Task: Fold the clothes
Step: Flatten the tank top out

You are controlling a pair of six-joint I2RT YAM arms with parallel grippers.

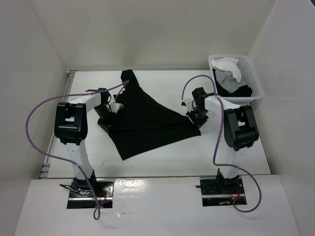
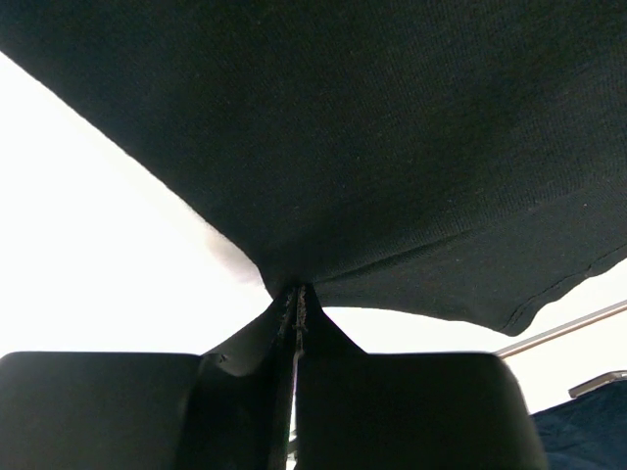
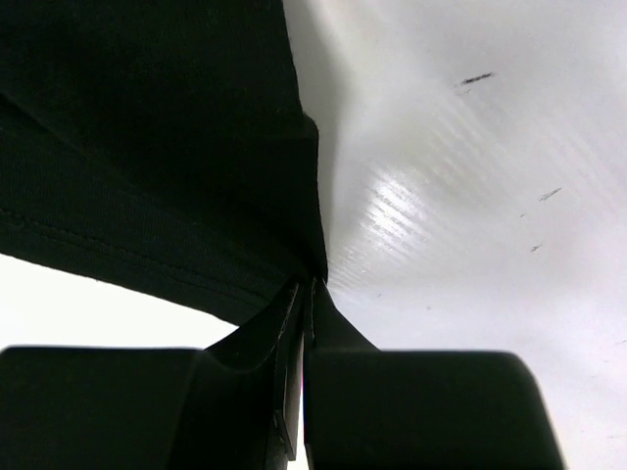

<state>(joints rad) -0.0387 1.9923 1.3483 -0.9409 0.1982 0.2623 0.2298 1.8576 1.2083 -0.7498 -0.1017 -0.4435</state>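
Note:
The clothes (image 1: 147, 120), a plain black top, lie spread and rumpled on the white table between both arms. A narrow strip of the fabric runs toward the back at the left of centre. My left gripper (image 1: 109, 113) is shut on the garment's left edge; in the left wrist view the black cloth (image 2: 353, 137) hangs taut from its pinched fingertips (image 2: 297, 294). On the garment's right corner my right gripper (image 1: 193, 114) is shut. The right wrist view shows the hemmed edge (image 3: 167, 166) caught between its closed tips (image 3: 309, 286).
A white basket (image 1: 253, 88) stands at the back right, holding a white cloth (image 1: 227, 66) and a grey cloth (image 1: 229, 83). White walls enclose the table on three sides. Purple cables loop from both arms.

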